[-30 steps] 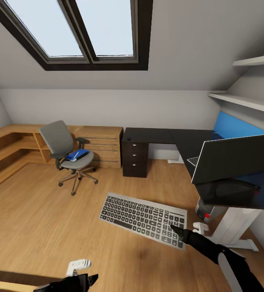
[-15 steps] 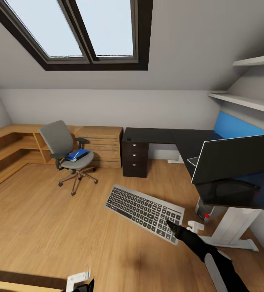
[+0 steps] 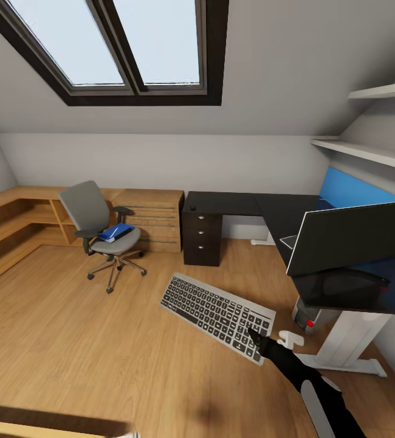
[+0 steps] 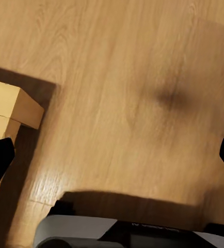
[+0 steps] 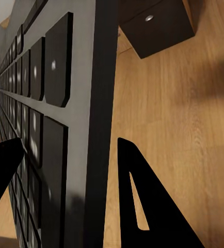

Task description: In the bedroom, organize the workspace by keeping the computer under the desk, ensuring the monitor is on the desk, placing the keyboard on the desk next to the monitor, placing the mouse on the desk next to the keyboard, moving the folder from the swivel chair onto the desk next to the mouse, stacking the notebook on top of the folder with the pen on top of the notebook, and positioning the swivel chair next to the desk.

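My right gripper is shut on the near right corner of the keyboard, which hangs tilted above the wood floor. In the right wrist view the keyboard's edge sits between the two black fingers. The monitor stands on the glossy black desk at the right, and the computer is under it beside the white leg. The swivel chair stands by the oak shelving with the blue folder on its seat. My left gripper is open over bare floor.
A black drawer unit sits under the desk's far wing. Low oak shelving and drawers run along the left and back walls. A pale wooden box corner lies near my left gripper. White shelves hang on the right wall.
The keyboard has risen, tilted more steeply and shifted a little towards the desk with my right arm. My left gripper has dropped out of the bottom of the head view.
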Controlling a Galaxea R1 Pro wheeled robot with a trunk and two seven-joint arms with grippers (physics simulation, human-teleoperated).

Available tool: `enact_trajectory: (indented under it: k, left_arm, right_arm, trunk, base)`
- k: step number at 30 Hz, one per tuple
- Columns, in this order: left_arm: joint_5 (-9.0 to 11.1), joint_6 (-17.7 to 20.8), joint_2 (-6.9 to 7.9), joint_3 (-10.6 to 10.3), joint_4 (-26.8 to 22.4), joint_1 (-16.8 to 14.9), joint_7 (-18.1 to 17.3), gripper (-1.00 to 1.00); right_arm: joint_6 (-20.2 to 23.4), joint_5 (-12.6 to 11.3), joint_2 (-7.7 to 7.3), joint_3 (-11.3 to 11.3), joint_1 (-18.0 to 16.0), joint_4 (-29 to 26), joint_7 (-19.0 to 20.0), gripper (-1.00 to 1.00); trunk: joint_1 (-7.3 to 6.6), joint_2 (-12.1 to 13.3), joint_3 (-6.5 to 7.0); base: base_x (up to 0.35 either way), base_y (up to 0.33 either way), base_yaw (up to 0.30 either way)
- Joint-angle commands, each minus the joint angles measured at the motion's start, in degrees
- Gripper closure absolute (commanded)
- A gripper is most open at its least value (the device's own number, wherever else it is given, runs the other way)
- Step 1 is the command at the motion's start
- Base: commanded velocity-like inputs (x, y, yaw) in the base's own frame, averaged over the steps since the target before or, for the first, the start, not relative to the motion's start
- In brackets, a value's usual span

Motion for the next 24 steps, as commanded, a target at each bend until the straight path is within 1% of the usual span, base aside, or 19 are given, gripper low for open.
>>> enact_trajectory:
  k: [1,5,9,15,24]
  left_arm:
    - [0.50,-0.01,-0.05,-0.44,0.16,-0.05,0.55,-1.00]
    - [0.46,-0.10,-0.46,-0.46,0.88,-0.05,0.54,-1.00]
    - [0.46,-0.12,-0.58,-0.47,1.05,-0.05,0.54,-1.00]
    - [0.44,-0.14,-0.75,-0.47,1.12,-0.05,0.54,-1.00]
    - [0.50,-0.14,-0.79,-0.47,1.14,-0.05,0.54,-1.00]
  right_arm:
    - [0.57,-0.72,0.03,-0.16,-0.05,-0.04,0.38,1.00]
    - [0.59,-0.76,-0.01,-0.19,-0.05,-0.02,0.44,1.00]
    - [0.59,-0.96,-0.07,-0.20,-0.05,-0.02,0.44,1.00]
    - [0.59,-2.73,-0.16,-0.20,-0.05,-0.01,0.44,1.00]
    - [0.45,-3.36,-0.17,-0.19,-0.03,-0.01,0.44,1.00]
  trunk:
    - [0.03,-0.12,-0.12]
    - [0.03,-0.12,-0.12]
    - [0.03,-0.12,-0.12]
    - [0.03,-0.12,-0.12]
    - [0.03,-0.12,-0.12]
  base:
    - [0.000,0.000,0.000]
    - [0.000,0.000,0.000]
    - [0.000,0.000,0.000]
    - [0.000,0.000,0.000]
    - [0.000,0.000,0.000]
